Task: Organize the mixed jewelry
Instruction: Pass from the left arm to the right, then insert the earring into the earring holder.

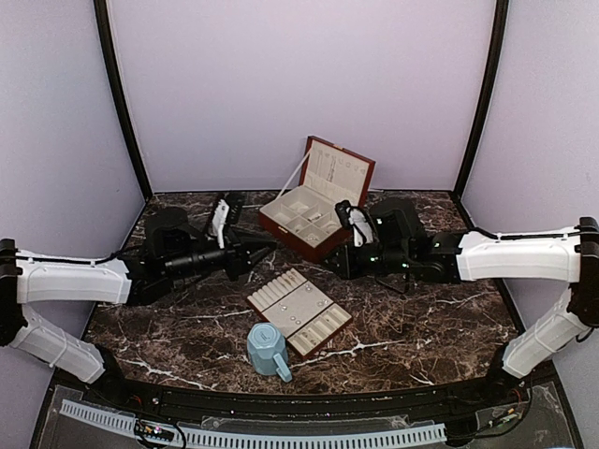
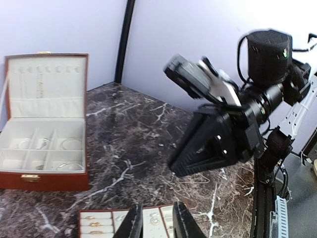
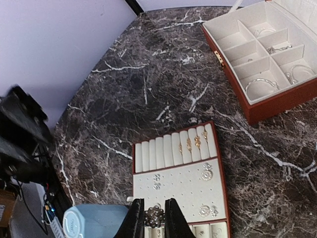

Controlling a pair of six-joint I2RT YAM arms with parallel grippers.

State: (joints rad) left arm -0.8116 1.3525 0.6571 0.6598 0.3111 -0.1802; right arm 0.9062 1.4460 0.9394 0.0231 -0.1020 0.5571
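Observation:
My right gripper [image 3: 154,218] is shut on a small silvery flower-shaped piece [image 3: 154,216], held above the near edge of the flat cream-lined tray [image 3: 220,163]. The tray holds gold rings [image 3: 197,143] in its rolls and silvery studs [image 3: 206,173] on its pad. The open brown jewelry box [image 3: 257,106] holds thin silvery hoops [image 3: 261,84] in its compartments. My left gripper [image 2: 157,223] is open and empty, hovering over the tray's corner [image 2: 99,214]. In the top view the grippers, left [image 1: 257,254] and right [image 1: 339,265], face each other between box [image 1: 281,232] and tray [image 1: 255,301].
A light-blue faceted mug [image 1: 269,351] lies at the tray's near corner and also shows in the right wrist view [image 3: 94,221]. The box's lid [image 1: 337,171] stands upright at the back. Lilac walls enclose the dark marble table [image 1: 421,318].

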